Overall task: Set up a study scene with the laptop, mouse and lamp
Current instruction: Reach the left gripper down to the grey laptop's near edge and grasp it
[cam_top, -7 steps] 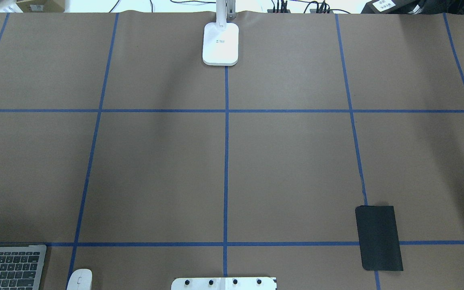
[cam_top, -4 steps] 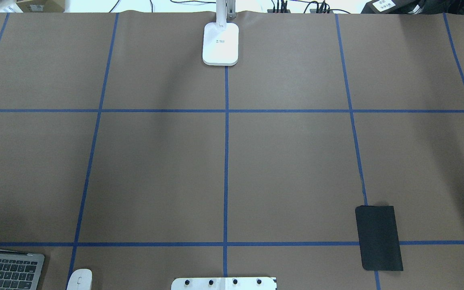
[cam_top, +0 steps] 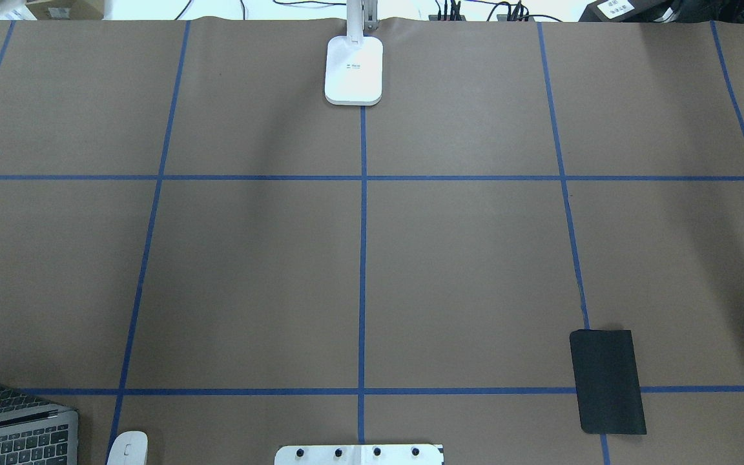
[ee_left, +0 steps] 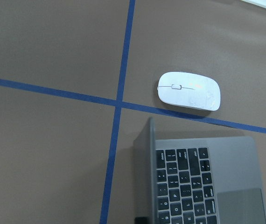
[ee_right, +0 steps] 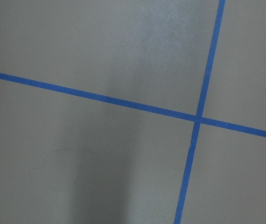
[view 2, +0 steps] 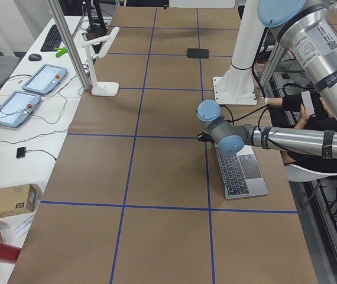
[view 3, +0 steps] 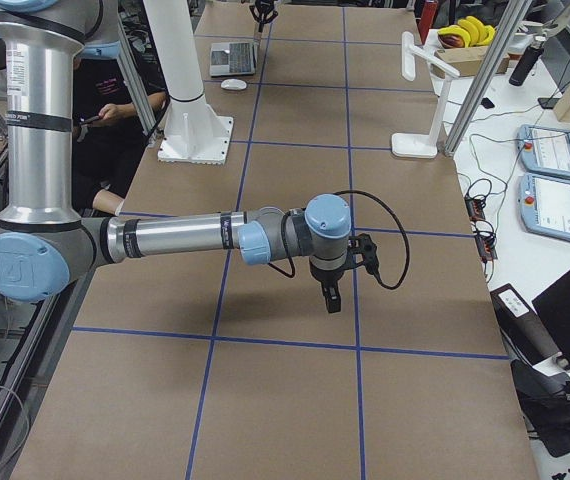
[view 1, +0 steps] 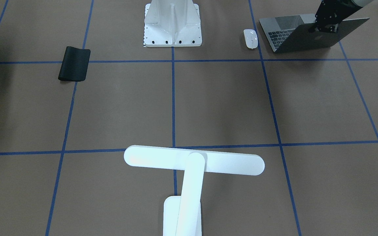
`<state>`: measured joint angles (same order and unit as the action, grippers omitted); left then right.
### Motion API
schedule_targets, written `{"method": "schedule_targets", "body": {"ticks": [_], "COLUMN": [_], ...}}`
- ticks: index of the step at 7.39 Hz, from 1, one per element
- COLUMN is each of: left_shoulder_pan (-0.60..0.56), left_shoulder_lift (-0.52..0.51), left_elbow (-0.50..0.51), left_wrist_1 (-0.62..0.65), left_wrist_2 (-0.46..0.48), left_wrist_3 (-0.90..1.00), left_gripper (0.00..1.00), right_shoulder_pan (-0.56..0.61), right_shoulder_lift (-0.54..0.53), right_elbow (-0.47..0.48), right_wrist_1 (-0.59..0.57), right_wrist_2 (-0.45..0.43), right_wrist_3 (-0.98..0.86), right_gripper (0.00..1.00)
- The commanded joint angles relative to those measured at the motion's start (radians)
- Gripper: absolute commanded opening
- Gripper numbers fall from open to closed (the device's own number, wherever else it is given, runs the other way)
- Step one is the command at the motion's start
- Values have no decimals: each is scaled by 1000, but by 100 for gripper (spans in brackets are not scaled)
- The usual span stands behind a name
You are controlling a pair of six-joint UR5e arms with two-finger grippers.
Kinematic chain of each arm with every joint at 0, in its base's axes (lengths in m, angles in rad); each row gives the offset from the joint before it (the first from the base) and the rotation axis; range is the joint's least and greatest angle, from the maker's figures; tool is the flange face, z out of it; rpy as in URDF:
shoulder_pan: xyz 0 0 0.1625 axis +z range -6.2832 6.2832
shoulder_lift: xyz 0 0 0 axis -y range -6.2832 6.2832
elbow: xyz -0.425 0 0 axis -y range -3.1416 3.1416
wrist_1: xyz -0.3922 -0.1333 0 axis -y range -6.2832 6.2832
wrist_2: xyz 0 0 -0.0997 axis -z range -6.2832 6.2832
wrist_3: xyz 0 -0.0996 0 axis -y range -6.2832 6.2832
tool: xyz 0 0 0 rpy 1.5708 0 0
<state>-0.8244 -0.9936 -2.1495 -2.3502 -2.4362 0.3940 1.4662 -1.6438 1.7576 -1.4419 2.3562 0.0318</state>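
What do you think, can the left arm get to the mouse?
Probably yes. The mouse lies right beside the laptop, with nothing between them. But the left arm's jaws seem clamped on the laptop lid, so they would have to let go first.

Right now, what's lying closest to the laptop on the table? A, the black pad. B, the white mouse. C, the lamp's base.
B: the mouse lies just beside the laptop, not touching it, while the black pad and the lamp sit far off.

Mouse (view 1: pixel 250 38) beside laptop (view 1: pixel 302 39), seemingly apart; lamp (view 1: pixel 194 162) opposite.
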Motion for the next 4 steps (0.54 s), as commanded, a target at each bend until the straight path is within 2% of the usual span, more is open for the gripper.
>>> {"method": "schedule_targets", "body": {"ticks": [1, 4], "left_shoulder_pan": [-18, -87], "left_shoulder_lift": [1, -3], "left_elbow": [-1, -12], "left_wrist_1": [-6, -15], "left_wrist_2": [-4, -42], "left_wrist_3": [0, 2], "left_gripper": [1, 0], "right_shoulder_pan": [-1, -1], "right_shoulder_lift": [-1, -1], "right_elbow": [0, 0], "right_wrist_1": [0, 0], "right_wrist_2": [2, 6], "right_wrist_3": [0, 2], "right_gripper": [100, 100]}}
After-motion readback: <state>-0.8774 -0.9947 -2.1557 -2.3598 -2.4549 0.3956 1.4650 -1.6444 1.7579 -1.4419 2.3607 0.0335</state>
